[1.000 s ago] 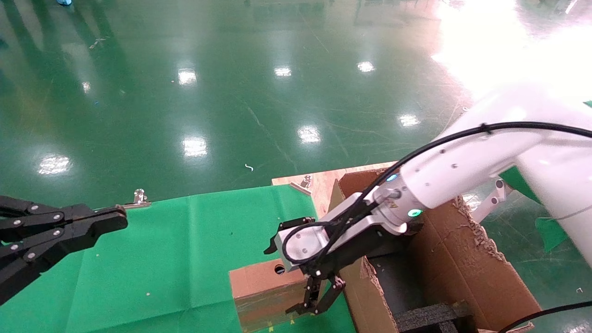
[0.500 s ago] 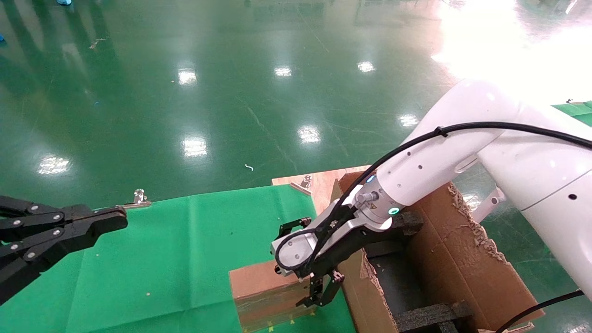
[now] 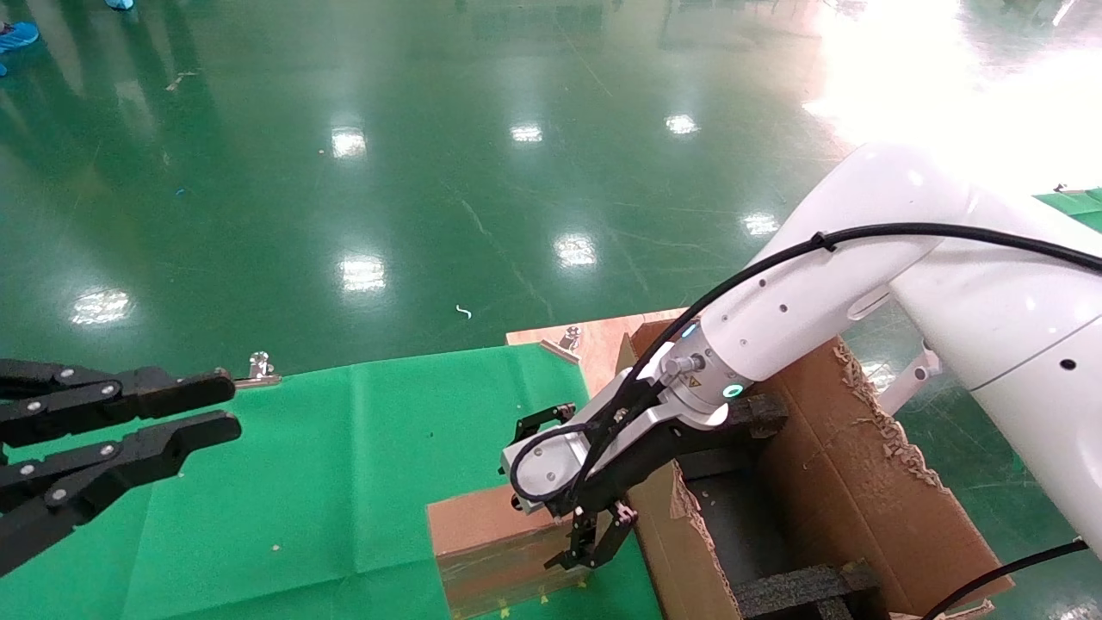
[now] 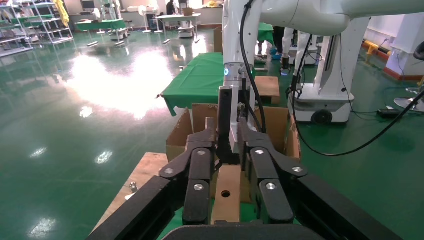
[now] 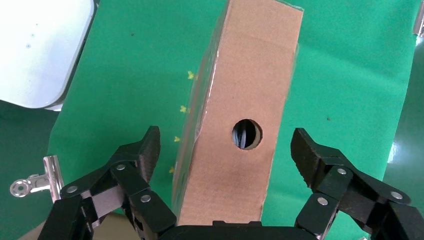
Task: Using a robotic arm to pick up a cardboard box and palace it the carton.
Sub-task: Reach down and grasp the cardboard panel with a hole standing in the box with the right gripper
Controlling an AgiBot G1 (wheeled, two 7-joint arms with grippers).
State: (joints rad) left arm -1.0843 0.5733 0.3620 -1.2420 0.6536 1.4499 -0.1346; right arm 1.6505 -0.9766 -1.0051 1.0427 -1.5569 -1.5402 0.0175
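Black left gripper [image 3: 219,405] (parked) has spread its fingers only slightly

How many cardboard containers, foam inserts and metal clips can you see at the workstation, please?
Small cardboard box: 1
Large carton: 1
Black foam inserts: 2
Metal clips: 3
Total: 7

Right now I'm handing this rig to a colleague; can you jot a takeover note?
Right gripper: jaws open, straddling the cardboard box, not closed on it.
Left gripper: nearly closed, parked over the green cloth, away from the work.
Cardboard box stands on the cloth beside the carton, which holds black foam.
Done: approach. Left: grasp, lift, place in carton.
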